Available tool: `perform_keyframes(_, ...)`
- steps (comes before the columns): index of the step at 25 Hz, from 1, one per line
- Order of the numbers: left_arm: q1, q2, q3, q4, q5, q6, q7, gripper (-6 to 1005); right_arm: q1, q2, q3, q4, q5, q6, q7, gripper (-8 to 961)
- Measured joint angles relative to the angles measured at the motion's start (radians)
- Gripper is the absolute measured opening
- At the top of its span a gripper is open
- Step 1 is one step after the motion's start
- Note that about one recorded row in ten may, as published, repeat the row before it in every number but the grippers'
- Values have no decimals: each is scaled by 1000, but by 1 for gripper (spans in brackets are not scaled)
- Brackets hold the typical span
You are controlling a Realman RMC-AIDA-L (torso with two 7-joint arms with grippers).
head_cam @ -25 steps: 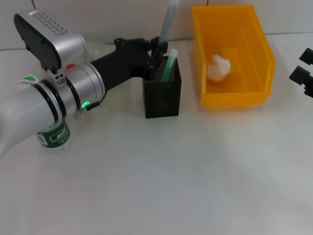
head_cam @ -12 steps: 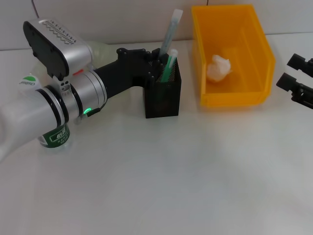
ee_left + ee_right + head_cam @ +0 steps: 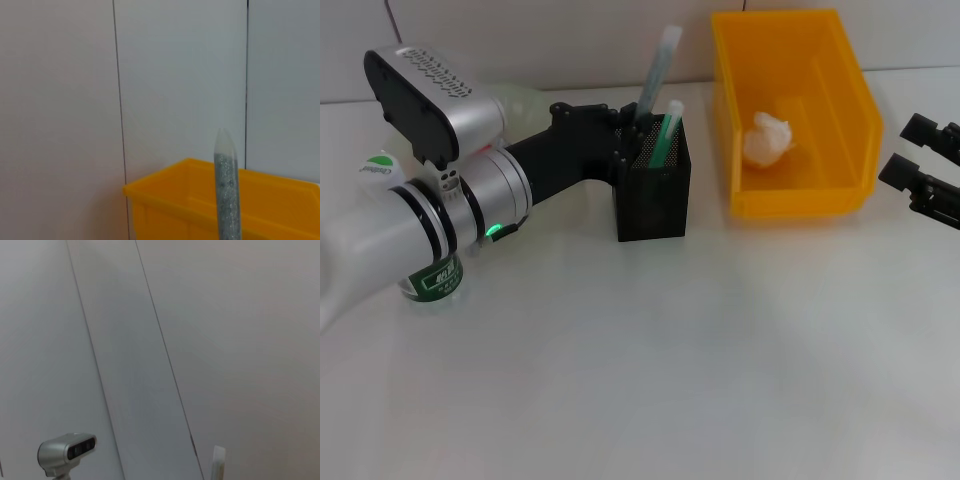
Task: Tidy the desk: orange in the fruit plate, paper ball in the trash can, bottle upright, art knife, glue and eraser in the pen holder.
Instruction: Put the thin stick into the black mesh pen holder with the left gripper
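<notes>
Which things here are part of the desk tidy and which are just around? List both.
Part of the job:
- pen holder, left gripper at its rim
- trash can
- paper ball, in the trash can
- bottle, upright, partly behind the left arm

Just around:
- white table
- right gripper, idle beside the trash can

We counted one trash can (image 3: 798, 120), yellow, with one paper ball (image 3: 767, 138) inside it. One pen holder (image 3: 653, 190), black mesh, with one long item standing in it: one green-and-white stick (image 3: 666, 135); one translucent glittery stick is held by the left claw. One bottle (image 3: 432, 275), partly hidden by the arm, green label showing. One fruit plate (image 3: 525, 101), only a sliver of pale rim visible behind the arm. Two arms in the head view, so two claws: one left claw (image 3: 625, 135) at the pen holder, one right claw (image 3: 923, 165) at the tabletop's right edge. One tabletop (image 3: 670, 360). One small grey camera unit (image 3: 66, 454) appeared in the right wrist view.
</notes>
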State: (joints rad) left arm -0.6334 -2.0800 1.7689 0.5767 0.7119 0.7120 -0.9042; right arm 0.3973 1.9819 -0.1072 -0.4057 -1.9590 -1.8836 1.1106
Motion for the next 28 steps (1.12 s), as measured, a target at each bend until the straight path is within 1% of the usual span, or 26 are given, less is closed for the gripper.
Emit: perform_keyframes(28,-11,0,28,-4,-2,-9,-5,201,5,0,-31,-2,0,2,0,829)
